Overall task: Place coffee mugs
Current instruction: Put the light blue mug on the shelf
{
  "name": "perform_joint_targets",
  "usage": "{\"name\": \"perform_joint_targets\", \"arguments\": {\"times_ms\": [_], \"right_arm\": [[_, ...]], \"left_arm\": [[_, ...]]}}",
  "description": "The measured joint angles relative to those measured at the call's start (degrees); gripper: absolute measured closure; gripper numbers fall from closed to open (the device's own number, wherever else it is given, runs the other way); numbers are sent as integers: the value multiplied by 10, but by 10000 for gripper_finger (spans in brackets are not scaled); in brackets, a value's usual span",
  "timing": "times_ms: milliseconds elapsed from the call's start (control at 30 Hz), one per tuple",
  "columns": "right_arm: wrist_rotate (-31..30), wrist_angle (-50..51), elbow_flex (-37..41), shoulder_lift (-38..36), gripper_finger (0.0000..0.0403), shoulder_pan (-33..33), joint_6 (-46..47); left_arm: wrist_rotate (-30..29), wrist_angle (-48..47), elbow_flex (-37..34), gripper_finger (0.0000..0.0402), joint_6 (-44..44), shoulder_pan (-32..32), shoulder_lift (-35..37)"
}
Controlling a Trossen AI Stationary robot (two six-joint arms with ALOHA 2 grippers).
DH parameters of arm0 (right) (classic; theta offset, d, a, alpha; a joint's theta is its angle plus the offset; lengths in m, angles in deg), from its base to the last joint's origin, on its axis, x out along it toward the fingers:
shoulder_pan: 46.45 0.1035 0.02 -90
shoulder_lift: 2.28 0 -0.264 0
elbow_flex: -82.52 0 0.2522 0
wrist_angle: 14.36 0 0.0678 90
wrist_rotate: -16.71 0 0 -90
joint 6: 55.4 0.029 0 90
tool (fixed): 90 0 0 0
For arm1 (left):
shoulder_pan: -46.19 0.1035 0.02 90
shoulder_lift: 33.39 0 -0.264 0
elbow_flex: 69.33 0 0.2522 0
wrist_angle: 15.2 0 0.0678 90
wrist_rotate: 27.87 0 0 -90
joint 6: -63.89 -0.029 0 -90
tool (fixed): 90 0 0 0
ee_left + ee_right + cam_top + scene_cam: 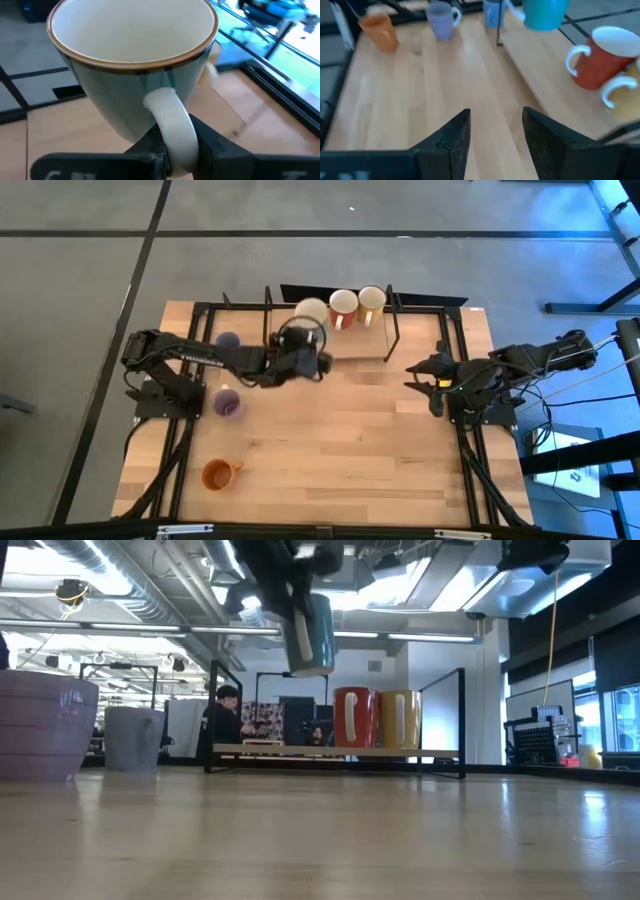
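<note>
My left gripper [300, 352] reaches to the table's far middle and is shut on a teal mug with a white inside [312, 313], held in the air [310, 635] left of a red mug [343, 308] and a yellow mug [371, 302]. Those two stand on a raised wooden shelf [360, 342]. Two lavender mugs [228, 340] [228, 402] and an orange mug [218, 473] stand on the table at the left. At the right, my right gripper [425, 375] is open with nothing between its fingers [495, 140]. My left gripper pinches the teal mug's white handle [172, 125] between its two fingers, which lie one on each side of the loop. The fingers come slanting slightly downward from the table's left. The mug is lifted clear of the table, mouth up, a little tilted.
The shelf has a black frame with upright posts [392, 330] at its ends. Black rails [455, 395] run along the table's left and right sides. Bare wood lies across the table's middle and near right [350, 450]. A person [225, 720] shows in the room beyond.
</note>
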Motion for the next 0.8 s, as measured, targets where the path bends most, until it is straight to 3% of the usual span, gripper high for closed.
{"name": "perform_joint_targets", "arguments": {"times_ms": [300, 800], "right_arm": [[-10, 31, 0, -19, 237, 0, 15], [-20, 31, 0, -23, 237, 0, 15]], "left_arm": [[68, 17, 0, 363, -17, 98, -54], [110, 67, 0, 363, -17, 158, -126]]}}
